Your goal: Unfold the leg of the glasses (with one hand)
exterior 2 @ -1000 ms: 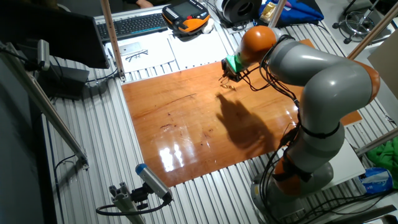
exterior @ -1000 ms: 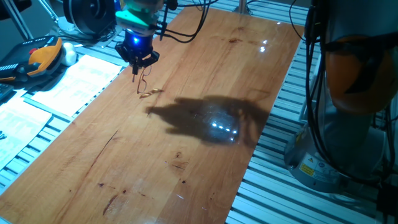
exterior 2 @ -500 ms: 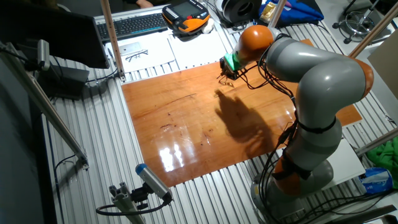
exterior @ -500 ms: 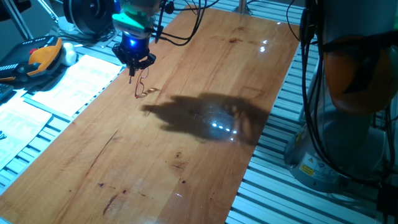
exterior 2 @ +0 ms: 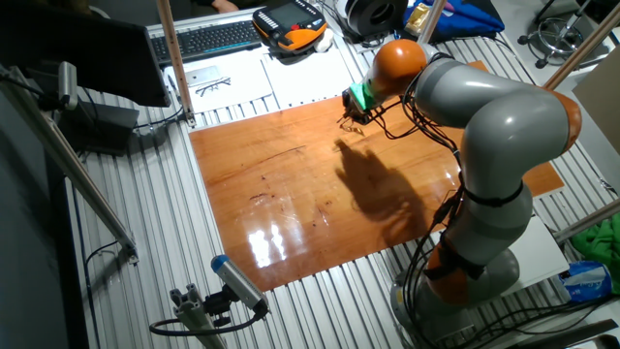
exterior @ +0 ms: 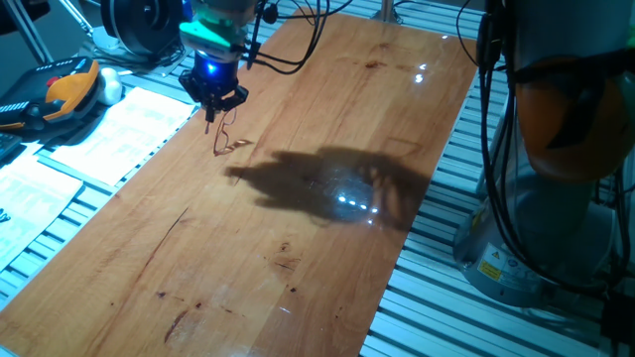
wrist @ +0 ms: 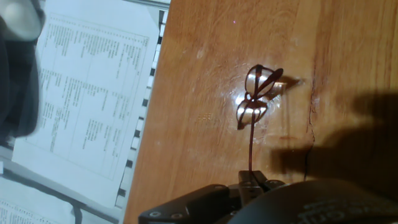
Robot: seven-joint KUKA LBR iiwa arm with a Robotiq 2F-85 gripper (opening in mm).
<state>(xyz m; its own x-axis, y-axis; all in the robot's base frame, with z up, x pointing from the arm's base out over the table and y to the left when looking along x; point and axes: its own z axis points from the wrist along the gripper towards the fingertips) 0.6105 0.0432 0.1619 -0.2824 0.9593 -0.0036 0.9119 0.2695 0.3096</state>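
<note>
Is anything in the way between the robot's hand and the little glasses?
No, nothing is. The hand is pinching the end of one thin leg of the glasses. The lenses rest on the bare wooden table, with only wood around them.

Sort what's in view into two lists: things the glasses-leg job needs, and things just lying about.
Job:
the glasses, one leg pinched in the fingers
the gripper
the wooden table

Lying about:
printed sheets
keyboard
orange-and-black handheld controller
a second pair of glasses on paper
</note>
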